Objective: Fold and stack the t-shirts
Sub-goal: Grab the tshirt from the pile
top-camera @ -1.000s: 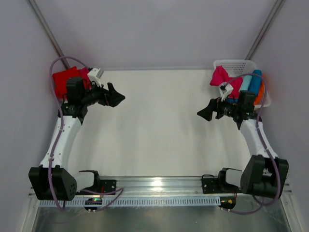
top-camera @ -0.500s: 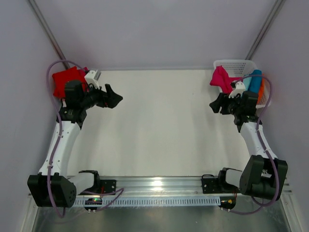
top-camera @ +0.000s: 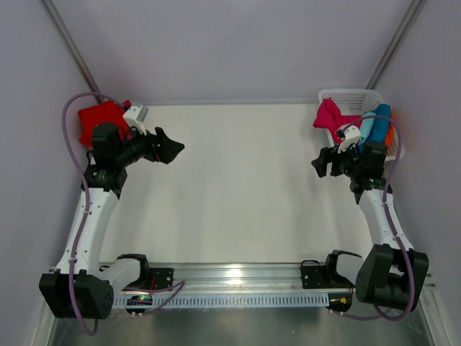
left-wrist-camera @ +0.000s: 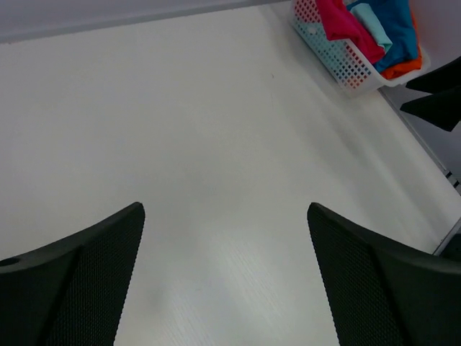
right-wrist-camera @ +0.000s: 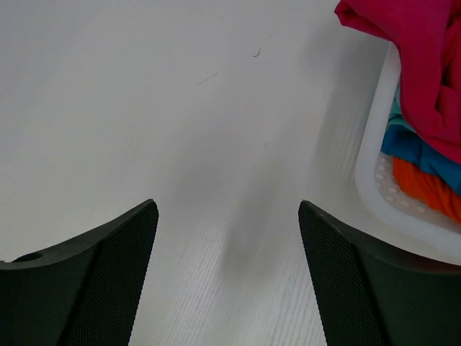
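Note:
A crimson-pink t-shirt [top-camera: 330, 115] hangs over the rim of a white lattice basket [top-camera: 358, 96] at the back right, with blue [top-camera: 377, 119], mint-green and orange [top-camera: 390, 137] t-shirts bunched inside. In the right wrist view the pink shirt [right-wrist-camera: 418, 50] drapes over the basket [right-wrist-camera: 374, 176] above blue and orange cloth [right-wrist-camera: 425, 191]. A folded red t-shirt [top-camera: 97, 119] lies at the back left corner. My left gripper [top-camera: 170, 146] hovers open over bare table beside it. My right gripper [top-camera: 319, 163] is open just left of the basket, holding nothing.
The white table [top-camera: 238, 187] runs between the two arms. Grey walls close in the left, right and far sides. A metal rail [top-camera: 238, 274] with the arm bases lines the near edge. The left wrist view shows the basket [left-wrist-camera: 346, 61] far across the table.
My right gripper drew back toward the basket and turned. The left gripper shifted slightly nearer the red shirt. Both stay empty.

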{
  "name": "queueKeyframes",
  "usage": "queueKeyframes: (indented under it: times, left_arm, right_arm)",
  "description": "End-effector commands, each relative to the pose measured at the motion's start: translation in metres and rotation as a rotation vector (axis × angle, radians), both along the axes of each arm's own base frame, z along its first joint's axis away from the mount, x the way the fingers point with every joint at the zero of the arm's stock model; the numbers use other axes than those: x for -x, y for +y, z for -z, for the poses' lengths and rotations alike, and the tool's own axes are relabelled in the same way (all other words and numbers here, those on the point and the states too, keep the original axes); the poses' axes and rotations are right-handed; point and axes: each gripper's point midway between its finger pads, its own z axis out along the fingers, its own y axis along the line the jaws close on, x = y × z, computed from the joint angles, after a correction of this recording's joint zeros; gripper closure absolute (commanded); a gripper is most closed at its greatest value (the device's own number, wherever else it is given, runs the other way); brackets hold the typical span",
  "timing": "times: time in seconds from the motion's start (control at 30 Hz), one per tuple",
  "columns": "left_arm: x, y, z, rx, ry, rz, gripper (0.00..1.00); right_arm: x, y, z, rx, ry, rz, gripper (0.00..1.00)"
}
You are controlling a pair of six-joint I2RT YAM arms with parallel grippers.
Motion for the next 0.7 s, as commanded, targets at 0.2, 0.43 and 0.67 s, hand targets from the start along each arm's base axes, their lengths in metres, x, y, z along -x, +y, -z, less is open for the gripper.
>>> queueKeyframes:
  times: [0.2, 0.43, 0.67]
  left_arm:
    - [0.003, -0.003, 0.003, -0.011, -0.043, 0.034, 1.0]
    - [0.001, -0.004, 0.023, -0.026, -0.008, 0.059, 0.01]
    - [-0.009, 0.001, 0.048, -0.117, 0.04, 0.083, 0.01]
  right_arm:
    - [-0.005, 0.009, 0.003, -0.071, 0.075, -0.086, 0.97]
    - [-0.009, -0.002, 0.02, -0.054, 0.157, -0.043, 0.36]
    - [-0.063, -0.028, -0.015, 0.009, 0.128, 0.021, 0.01]
